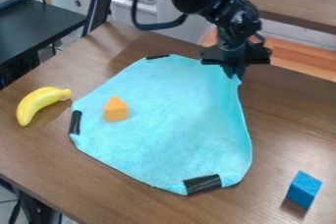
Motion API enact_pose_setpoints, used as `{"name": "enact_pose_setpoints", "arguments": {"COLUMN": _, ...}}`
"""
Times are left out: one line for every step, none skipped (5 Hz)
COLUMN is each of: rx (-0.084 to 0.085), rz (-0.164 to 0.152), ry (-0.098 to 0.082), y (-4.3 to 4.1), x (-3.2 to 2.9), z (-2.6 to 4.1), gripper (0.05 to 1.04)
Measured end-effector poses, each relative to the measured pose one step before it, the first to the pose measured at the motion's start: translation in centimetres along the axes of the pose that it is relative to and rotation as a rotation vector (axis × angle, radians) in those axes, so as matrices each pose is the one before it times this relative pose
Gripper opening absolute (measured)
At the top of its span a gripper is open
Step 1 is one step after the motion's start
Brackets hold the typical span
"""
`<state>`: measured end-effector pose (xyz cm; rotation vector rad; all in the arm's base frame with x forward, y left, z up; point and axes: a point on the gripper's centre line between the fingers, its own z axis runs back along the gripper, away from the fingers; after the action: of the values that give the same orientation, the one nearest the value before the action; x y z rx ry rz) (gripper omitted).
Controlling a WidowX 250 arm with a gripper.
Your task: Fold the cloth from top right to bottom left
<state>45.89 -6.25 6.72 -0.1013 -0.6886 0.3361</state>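
The gripper (234,74) hangs down at the upper right of the turquoise cloth (167,120), shut on the cloth's top right corner. That corner is pinched between the fingertips and looks slightly raised, with the right edge running down from it in a curve. The rest of the cloth lies spread on the table. Black strips mark its top, left and bottom edges. An orange block (116,111) with a pointed top rests on the cloth's left part.
A yellow banana (39,103) lies on the wooden table (275,115) left of the cloth. Near the lower right stands a blue block (303,189). Behind the table are a wooden shelf edge and, at upper left, a black desk.
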Motion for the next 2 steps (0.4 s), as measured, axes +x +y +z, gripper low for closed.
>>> {"name": "enact_pose_setpoints", "arguments": {"rx": 0.0269, "rz": -0.0010, "ry": 0.0405, "y": 2.461, "x": -1.507, "z": 0.442, "gripper": 0.055}}
{"name": "enact_pose_setpoints", "arguments": {"rx": 0.0468, "rz": 0.0174, "ry": 0.0238, "y": 3.313, "x": 0.173, "z": 1.863, "gripper": 0.055}}
